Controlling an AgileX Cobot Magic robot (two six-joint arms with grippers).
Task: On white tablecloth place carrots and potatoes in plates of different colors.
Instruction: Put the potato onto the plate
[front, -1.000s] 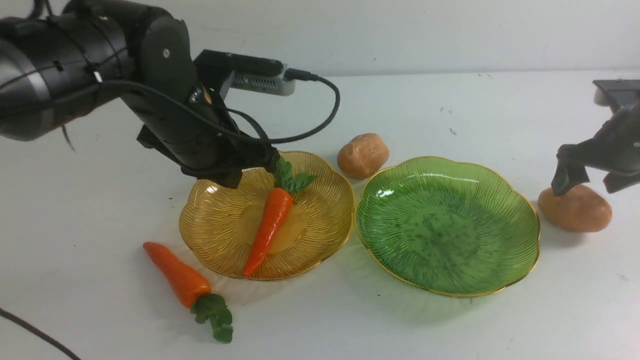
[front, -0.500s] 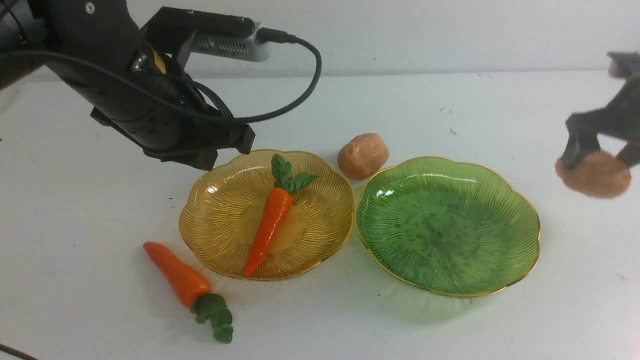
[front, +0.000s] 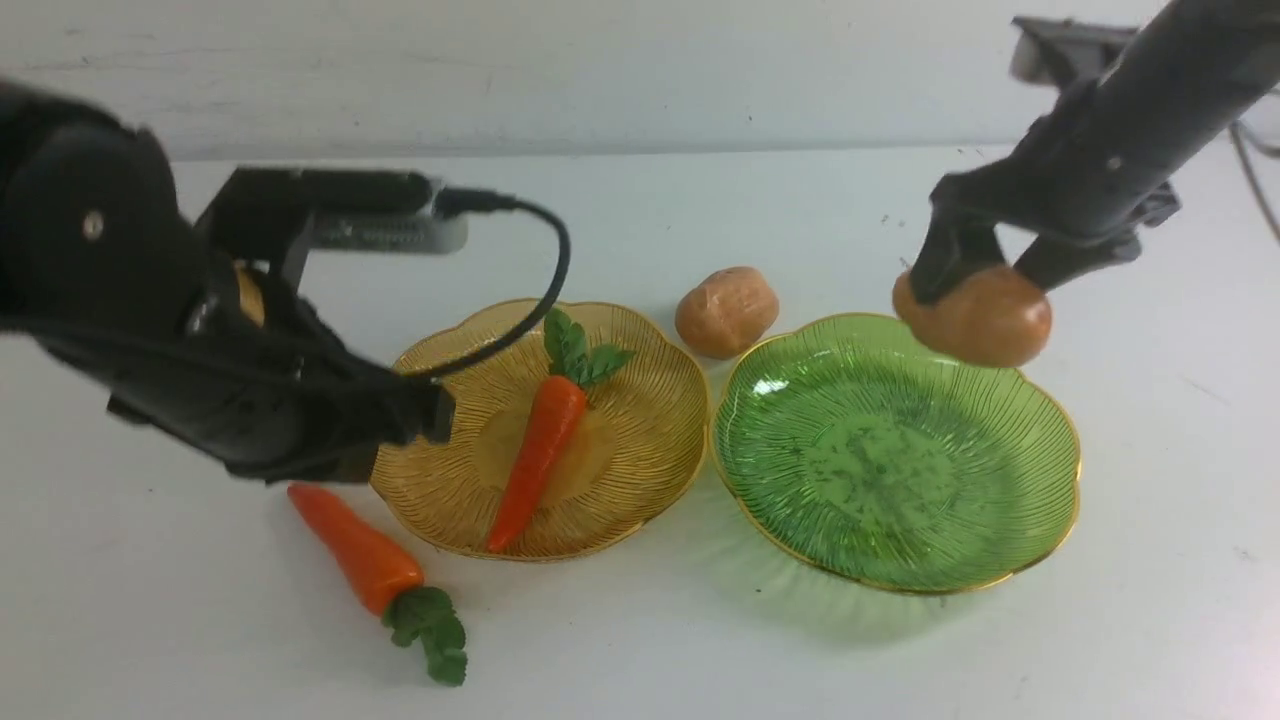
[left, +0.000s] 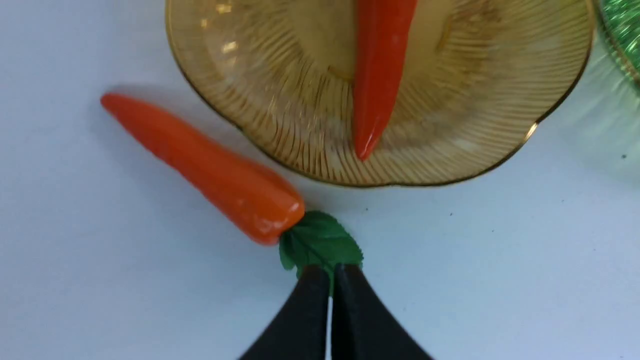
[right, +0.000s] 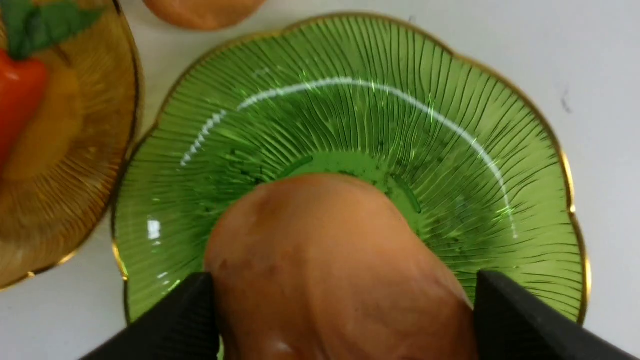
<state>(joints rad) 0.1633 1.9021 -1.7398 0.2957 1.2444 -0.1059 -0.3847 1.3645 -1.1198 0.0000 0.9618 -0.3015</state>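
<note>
At the upper right of the front view, the right hand (front: 982, 280) is gripping one potato (front: 975, 325) between wide-set fingers, holding it in the air over the green plate (front: 1030, 470). The other potato (front: 727, 310) is lying on the white tablecloth (front: 200, 600) at centre frame, just behind the plates. One carrot (front: 540, 450) is resting in the amber plate (front: 640, 440). The second carrot (front: 355, 545) is lying at lower left, beside that plate. The left hand (left: 330, 275), pinched shut and empty, is hovering at left.

Beneath the right gripper (front: 980, 283), its potato (right: 330, 270) hides part of the green plate (right: 450, 125). The pressed-together fingers of the left gripper (left: 330, 280) cover some leaves of the loose carrot (left: 210, 165).
</note>
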